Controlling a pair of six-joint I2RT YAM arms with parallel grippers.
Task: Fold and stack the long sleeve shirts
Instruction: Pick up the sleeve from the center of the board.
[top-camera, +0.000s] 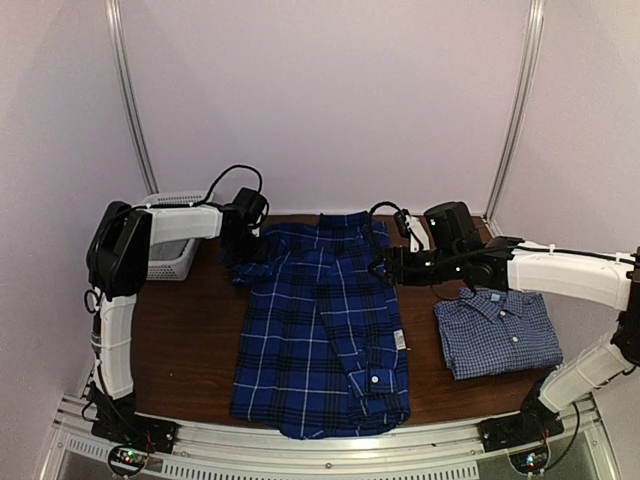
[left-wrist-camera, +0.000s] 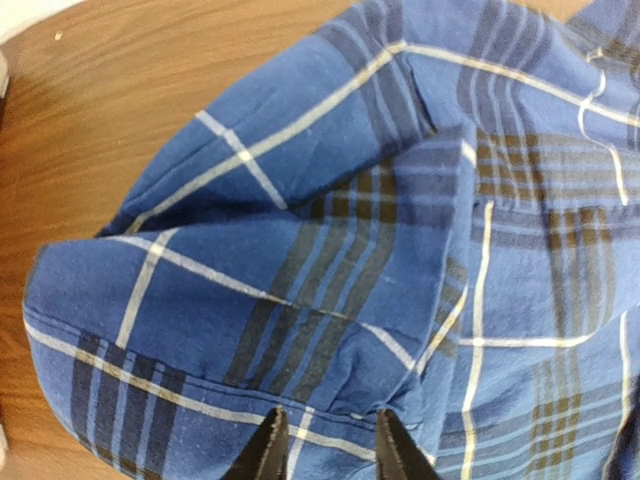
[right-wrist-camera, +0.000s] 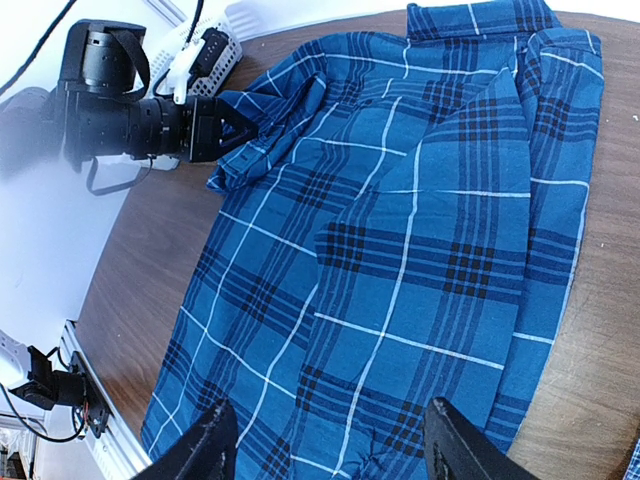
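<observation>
The plaid shirt (top-camera: 320, 330) lies spread, the folded check shirt (top-camera: 497, 335) just right of it. At its far-left shoulder your left gripper (left-wrist-camera: 332, 450) sits narrow on bunched cloth; you cannot tell if it holds. Over its far-right shoulder your right gripper (right-wrist-camera: 325, 450) gapes empty. Lift by 1 corner and the fold may skew.

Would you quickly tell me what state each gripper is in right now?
Left gripper: slightly open on a fold of the plaid shirt.
Right gripper: open, holding nothing, above the plaid shirt.
</observation>
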